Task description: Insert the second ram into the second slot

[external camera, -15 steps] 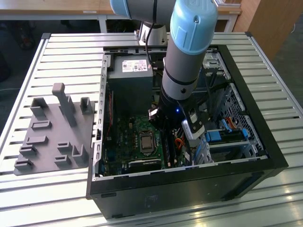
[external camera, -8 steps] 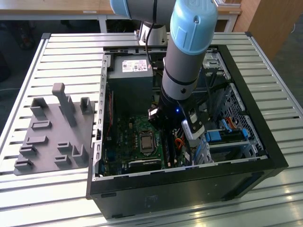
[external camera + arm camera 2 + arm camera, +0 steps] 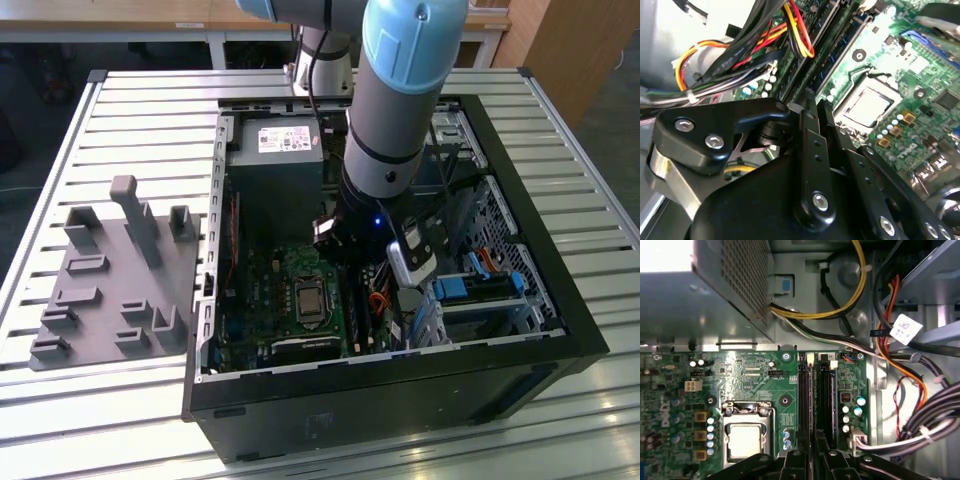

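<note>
The second ram [image 3: 810, 400] stands on edge in a slot of the green board [image 3: 750, 385], under my gripper [image 3: 812, 452].
In the first wrist view my 2 fingers [image 3: 795, 460] sit close on either side of the stick's near end; I cannot tell if they press it. The second wrist view shows the finger links and wire bundle [image 3: 740, 55]; the exterior view shows the whole open computer case [image 3: 560, 320] and grey parts tray [image 3: 110, 290].
</note>
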`<state>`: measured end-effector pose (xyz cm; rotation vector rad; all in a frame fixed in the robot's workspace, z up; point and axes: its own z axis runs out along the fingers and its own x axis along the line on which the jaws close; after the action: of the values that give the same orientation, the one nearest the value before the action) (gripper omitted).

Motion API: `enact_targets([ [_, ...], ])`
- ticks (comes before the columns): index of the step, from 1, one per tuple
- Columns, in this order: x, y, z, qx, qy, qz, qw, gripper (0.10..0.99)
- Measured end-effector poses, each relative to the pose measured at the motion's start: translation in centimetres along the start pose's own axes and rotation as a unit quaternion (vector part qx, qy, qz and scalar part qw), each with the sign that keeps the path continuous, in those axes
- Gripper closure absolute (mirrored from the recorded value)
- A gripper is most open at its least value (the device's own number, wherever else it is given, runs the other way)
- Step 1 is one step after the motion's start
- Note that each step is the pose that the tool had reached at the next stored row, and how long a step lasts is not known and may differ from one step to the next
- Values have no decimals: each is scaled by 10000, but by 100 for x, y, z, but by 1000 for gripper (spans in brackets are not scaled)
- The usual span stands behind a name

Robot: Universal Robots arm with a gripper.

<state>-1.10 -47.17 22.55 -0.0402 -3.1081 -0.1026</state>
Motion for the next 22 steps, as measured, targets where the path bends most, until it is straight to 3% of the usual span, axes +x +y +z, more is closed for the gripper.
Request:
enact_targets([
  [2,2,3,-52,1,2,0,10000,878],
  [5,0,4,-59,4,4,0,10000,953],
  [11,-12,0,1,6,3,1,10000,980],
  [22,-19,-2,43,11,3,0,10000,980],
])
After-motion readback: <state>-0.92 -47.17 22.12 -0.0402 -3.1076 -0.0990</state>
